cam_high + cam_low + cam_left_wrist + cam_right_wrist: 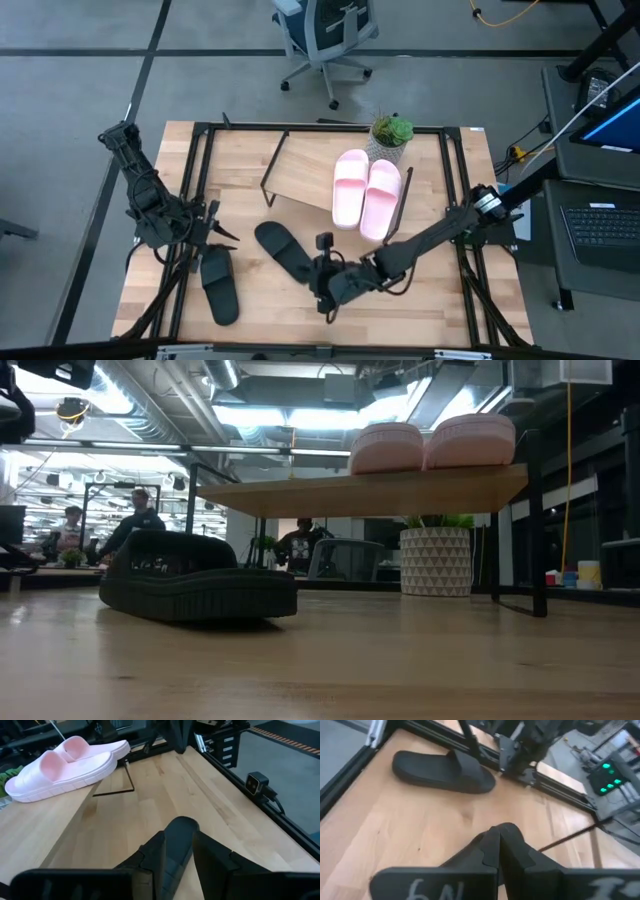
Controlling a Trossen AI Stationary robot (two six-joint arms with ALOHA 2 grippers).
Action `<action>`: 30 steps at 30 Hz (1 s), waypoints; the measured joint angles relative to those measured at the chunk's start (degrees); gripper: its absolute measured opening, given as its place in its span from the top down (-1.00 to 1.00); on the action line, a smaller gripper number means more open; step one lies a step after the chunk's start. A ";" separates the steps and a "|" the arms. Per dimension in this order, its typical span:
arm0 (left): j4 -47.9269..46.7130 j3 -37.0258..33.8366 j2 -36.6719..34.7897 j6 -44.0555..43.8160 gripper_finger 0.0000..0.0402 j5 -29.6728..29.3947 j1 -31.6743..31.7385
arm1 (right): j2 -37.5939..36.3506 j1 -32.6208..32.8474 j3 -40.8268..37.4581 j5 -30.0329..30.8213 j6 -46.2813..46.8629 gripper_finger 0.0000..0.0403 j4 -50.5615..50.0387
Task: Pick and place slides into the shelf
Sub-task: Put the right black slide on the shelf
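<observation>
the light wooden table [420, 300] fills the middle of the high view. the shelf [305, 175] stands on it at upper centre, with two pink slides [366, 193] lying side by side on its board, right of centre. one black slide [218, 285] lies on the tabletop at lower left, another [283, 250] near the centre. a potted plant [391, 137] stands at the table's upper edge.

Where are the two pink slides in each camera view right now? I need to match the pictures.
High view: pink slides right of centre, side by side on the shelf.
Low view: pink slides upper right, on top of the shelf.
Left wrist view: pink slides in the upper left corner.
Right wrist view: not in it.
Shared landmark: the shelf's light board under them.
</observation>
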 joint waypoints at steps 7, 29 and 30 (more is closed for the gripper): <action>-0.02 0.00 0.00 0.00 0.56 0.00 0.00 | 0.07 -2.21 -0.01 -1.27 -4.02 0.96 -1.68; -0.44 0.00 0.04 -0.34 0.56 -0.02 0.00 | 1.79 -8.07 -0.04 -9.65 -14.61 0.97 -3.31; -0.44 0.00 0.05 -0.80 0.56 0.00 0.00 | 2.06 -8.70 -0.04 -10.78 -14.72 0.97 -3.17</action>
